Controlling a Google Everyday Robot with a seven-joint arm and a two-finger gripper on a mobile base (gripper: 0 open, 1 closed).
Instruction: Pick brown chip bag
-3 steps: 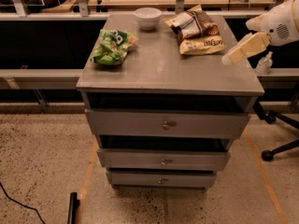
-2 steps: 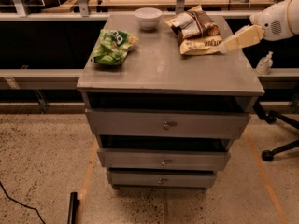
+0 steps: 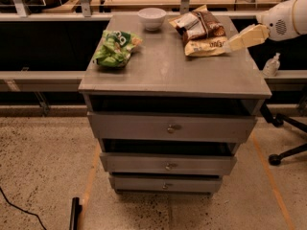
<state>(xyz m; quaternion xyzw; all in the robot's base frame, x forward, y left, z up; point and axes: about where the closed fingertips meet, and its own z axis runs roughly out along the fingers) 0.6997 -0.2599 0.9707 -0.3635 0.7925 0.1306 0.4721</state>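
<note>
- The gripper [image 3: 235, 42], a pale wedge, enters at upper right; its white arm is cut off by the frame edge, and I cannot tell whether the claw is released or clenched.
- The brown chip bag [image 3: 201, 30], glossy and crinkled, lies upper centre-right on the grey cabinet top [image 3: 168, 68], at the gripper's tip.

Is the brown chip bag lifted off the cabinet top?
No, the brown chip bag lies on the cabinet top near the white bowl, with the claw close beside its edge.

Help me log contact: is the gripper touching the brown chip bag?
Cannot tell. Camera view: the gripper sits close beside the brown chip bag; neither gap nor contact is plain.
</note>
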